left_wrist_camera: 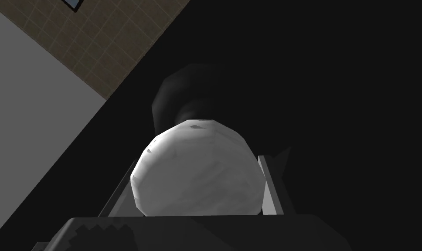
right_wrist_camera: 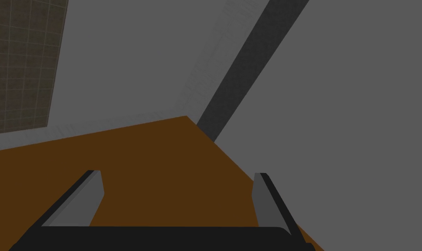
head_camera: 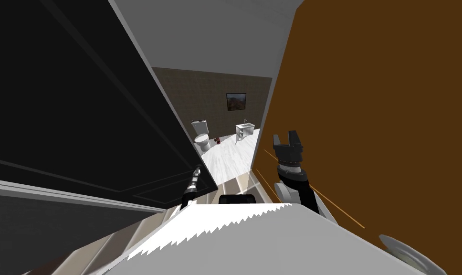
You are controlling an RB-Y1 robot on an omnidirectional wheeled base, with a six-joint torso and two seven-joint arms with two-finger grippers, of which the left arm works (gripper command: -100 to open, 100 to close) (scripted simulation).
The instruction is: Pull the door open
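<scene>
From the head camera, the dark door (head_camera: 82,95) fills my left side. Its leaf is ajar, and its free edge slants down toward my left gripper (head_camera: 196,169), which reaches low to that edge on an outstretched forearm. Between the dark door's edge and the brown door (head_camera: 378,119) I see a toilet (head_camera: 202,136), a sink cabinet (head_camera: 244,130) and a picture (head_camera: 236,101) on a tiled wall. My right gripper (head_camera: 287,139) is raised, fingers up, just beside the brown door.

At my left wrist, the pale round knob (left_wrist_camera: 197,172) sits between my fingers (left_wrist_camera: 273,191), which press its sides. Its dark neck runs straight away from me into the door's face.

At my right wrist, the fingers (right_wrist_camera: 90,196) stand wide apart, holding nothing.
</scene>
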